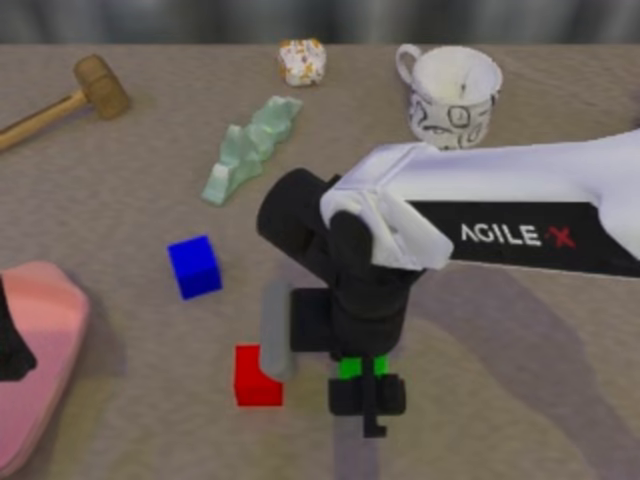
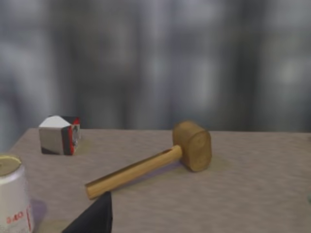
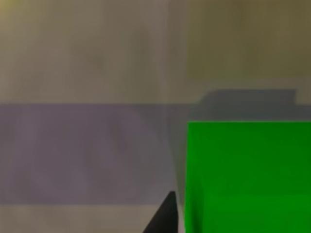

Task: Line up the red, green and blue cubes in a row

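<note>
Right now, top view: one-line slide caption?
Right gripper over the green cube, beside the red cube; blue cube apart, farther back-left; left arm parked at the left edge.

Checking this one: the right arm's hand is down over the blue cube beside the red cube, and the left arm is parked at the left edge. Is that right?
Not quite. The cube under the right arm's hand is the green cube, not the blue one; the top view shows it and the right wrist view confirms it. The blue cube sits apart, farther back and left of the red cube. The rest stands.
</note>
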Robot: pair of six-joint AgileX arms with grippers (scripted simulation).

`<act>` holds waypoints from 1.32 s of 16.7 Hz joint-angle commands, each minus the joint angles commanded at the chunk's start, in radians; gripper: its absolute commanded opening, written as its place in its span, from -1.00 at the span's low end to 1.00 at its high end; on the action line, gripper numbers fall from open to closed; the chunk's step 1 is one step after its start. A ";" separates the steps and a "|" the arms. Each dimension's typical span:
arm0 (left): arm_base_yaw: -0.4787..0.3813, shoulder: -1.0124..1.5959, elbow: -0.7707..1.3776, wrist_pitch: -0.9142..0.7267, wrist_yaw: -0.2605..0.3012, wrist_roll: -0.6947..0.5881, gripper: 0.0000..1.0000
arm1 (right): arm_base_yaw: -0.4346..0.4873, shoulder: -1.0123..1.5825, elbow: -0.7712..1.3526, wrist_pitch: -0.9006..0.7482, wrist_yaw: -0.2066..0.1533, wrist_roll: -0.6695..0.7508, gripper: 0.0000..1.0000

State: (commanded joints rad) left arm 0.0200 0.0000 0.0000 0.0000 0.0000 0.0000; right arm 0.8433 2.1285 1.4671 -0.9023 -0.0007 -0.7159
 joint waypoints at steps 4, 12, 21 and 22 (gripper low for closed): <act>0.000 0.000 0.000 0.000 0.000 0.000 1.00 | 0.000 0.000 0.000 0.000 0.000 0.000 1.00; 0.000 0.000 0.000 0.000 0.000 0.000 1.00 | -0.001 -0.001 0.003 -0.004 0.000 0.000 1.00; 0.000 0.000 0.000 0.000 0.000 0.000 1.00 | 0.006 -0.083 0.164 -0.246 -0.001 -0.003 1.00; 0.000 0.000 0.000 0.000 0.000 0.000 1.00 | 0.006 -0.083 0.164 -0.246 -0.001 -0.003 1.00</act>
State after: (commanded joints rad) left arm 0.0200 0.0000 0.0000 0.0000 0.0000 0.0000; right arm 0.8495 2.0460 1.6312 -1.1483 -0.0014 -0.7191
